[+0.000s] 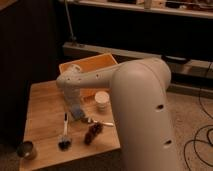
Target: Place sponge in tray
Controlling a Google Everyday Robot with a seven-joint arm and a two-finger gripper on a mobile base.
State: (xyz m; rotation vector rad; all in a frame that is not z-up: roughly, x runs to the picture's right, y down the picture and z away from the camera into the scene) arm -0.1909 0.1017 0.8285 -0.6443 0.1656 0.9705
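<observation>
Sponge (77, 114) is, as far as I can make out, the small bluish-grey block right by the tip of the gripper (75, 110). It's around the middle of the table (42, 107), just in front of the tray (89, 64) and not in it. I honestly can't tell whether the gripper has hold of it or not, since that bit is dim and the wrist covers it. The table is a small square butcher-block wooden one, standing on a pale speckled floor (192, 112) with a few black cables (201, 136) looping on the right. The room is pretty dark. There's a long low dark shelf unit (150, 37) along the back wall, a thin pole (68, 22) standing behind the table, and a dark panel down the left side. The tray is an orange-yellow bin at the table's back edge, angled a bit. A white cup (102, 100) sits just in front of the tray's near right corner. Toward the front there's a brush (64, 134) with a pale handle and a black head pointing at the near edge. Beside it, to the right, is a dark reddish clump (92, 133) I can't identify, with something shiny like a spoon (98, 122) just behind it. A small dark tin (25, 149) sits on the front left corner. The big white arm (142, 115) fills the right foreground and hides the table's right side and part of the tray front.
</observation>
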